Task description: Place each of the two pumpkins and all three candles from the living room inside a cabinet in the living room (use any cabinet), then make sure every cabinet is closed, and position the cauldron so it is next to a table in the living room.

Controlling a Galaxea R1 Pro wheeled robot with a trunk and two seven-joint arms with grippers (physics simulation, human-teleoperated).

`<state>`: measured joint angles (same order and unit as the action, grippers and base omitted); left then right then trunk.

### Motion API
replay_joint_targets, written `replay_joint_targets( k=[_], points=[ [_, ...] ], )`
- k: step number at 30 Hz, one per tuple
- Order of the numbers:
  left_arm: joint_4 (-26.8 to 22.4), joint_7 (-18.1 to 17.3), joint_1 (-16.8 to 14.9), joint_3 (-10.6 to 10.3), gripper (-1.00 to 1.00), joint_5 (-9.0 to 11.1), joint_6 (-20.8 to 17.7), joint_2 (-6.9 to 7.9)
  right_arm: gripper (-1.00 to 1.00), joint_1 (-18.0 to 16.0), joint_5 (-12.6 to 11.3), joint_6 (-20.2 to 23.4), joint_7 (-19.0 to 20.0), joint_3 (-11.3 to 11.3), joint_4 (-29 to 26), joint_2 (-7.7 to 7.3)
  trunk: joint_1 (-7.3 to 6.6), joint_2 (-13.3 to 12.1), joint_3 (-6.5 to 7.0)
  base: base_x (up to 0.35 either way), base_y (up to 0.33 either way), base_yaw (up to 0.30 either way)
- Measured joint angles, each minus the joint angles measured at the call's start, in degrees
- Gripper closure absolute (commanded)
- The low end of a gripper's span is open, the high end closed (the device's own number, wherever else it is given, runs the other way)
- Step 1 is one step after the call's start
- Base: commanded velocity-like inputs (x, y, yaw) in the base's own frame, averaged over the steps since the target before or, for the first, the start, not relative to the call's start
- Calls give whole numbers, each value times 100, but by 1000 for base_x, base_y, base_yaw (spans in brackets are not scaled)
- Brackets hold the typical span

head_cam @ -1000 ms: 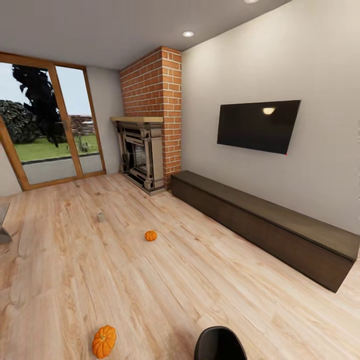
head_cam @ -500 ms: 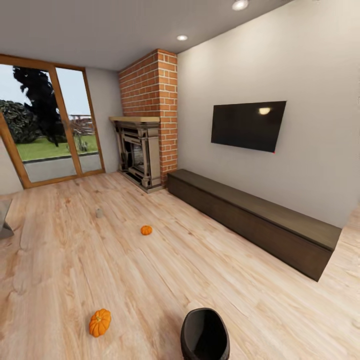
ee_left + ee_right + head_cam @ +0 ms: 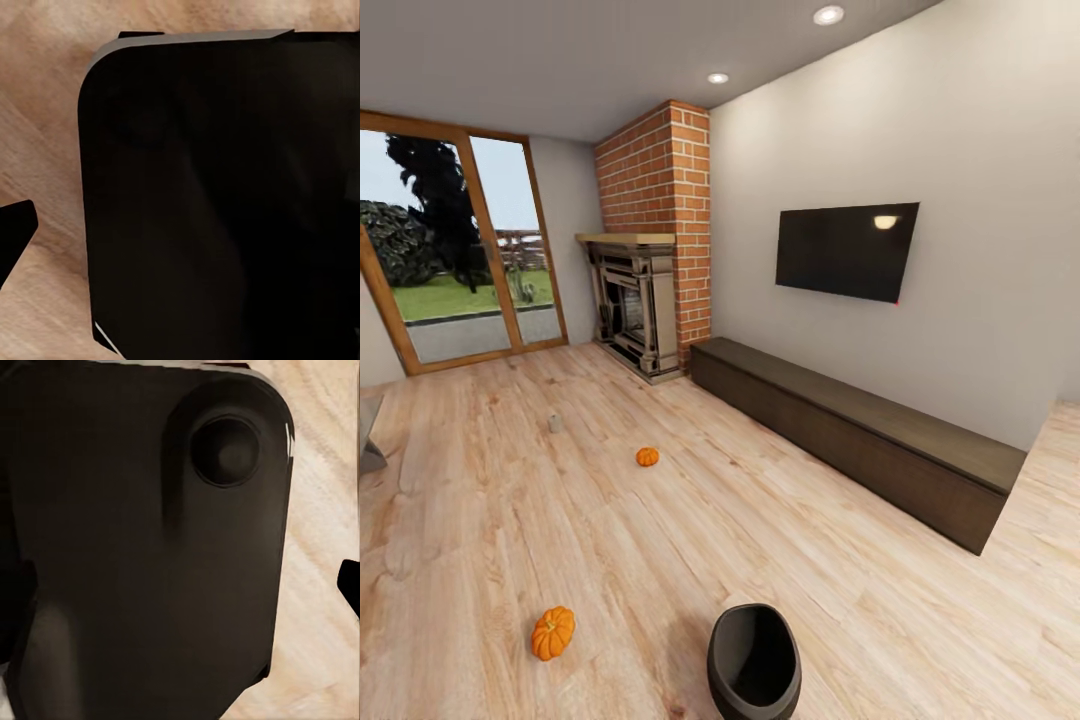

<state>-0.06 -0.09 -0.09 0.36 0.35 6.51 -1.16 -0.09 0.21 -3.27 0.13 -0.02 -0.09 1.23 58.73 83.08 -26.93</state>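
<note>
Head camera has pulled back and panned, so more floor shows: near pumpkin [image 3: 553, 632], far pumpkin [image 3: 648, 456], one candle [image 3: 555, 423] beyond, cauldron [image 3: 754, 663] nearest, cabinet [image 3: 860, 440] shut along the right wall, nothing stowed yet. Wrist views show dark robot housing over wood floor [image 3: 45, 112]; claw state cannot be told.

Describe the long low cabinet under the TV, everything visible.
The cabinet is a long, low, dark brown wood-look console with a flat top and plain fronts; faint seams, no handles visible. All fronts look shut. It stands on the plank floor along the wall, under the TV, one end close by the brick fireplace. Nothing is seen on its top. The pumpkins lie apart from it on the floor.
</note>
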Motion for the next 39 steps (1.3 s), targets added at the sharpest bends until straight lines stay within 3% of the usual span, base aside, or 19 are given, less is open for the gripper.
replay_joint_targets(
  k=[6, 23, 27, 30, 32, 34, 36, 39],
  points=[
    [-3, 0, 0, -1, -100, -5, 0, -25, -100, 0, -12, -266, 0, 0, 0, 4, 0, 0, 0, 76, -154, 0],
    [-7, 0, 0, -1, -100, -3, 14, -58, -100, 0, -10, -295, 34, -5, 0, 0, 0, 0, 0, 21, -48, 0],
    [-215, -9, -5, -1, -100, 0, -11, -56, -100, 1, -12, -383, 22, -6, -82, 0, 0, 0, 0, 0, 0, 0],
    [-693, -28, -22, 6, -100, 8, -223, -45, -100, -46, -26, -483, 21, -21, -488, -4, 0, 0, 1, 0, 0, 0],
    [-1058, -32, -24, 8, -100, 13, -565, -29, -100, -130, -30, -265, 17, -45, -816, 10, 0, 0, 1, 0, 0, 0],
    [-1569, -35, -29, 36, -100, 15, -1103, -5, -100, -246, -27, 234, 16, -60, -1257, 43, 0, 0, 1, 0, 0, 0],
    [-2315, -38, -33, 155, -100, 13, -1792, 31, -100, -320, -26, 1014, 15, -66, -1917, 78, 0, 0, 1, 0, 0, 0],
    [-3812, -27, -40, 628, -100, 2, -2990, 81, -100, -381, -35, 2539, 13, -73, -3497, 117, 0, 0, 2, 0, 0, 0]
  ],
)
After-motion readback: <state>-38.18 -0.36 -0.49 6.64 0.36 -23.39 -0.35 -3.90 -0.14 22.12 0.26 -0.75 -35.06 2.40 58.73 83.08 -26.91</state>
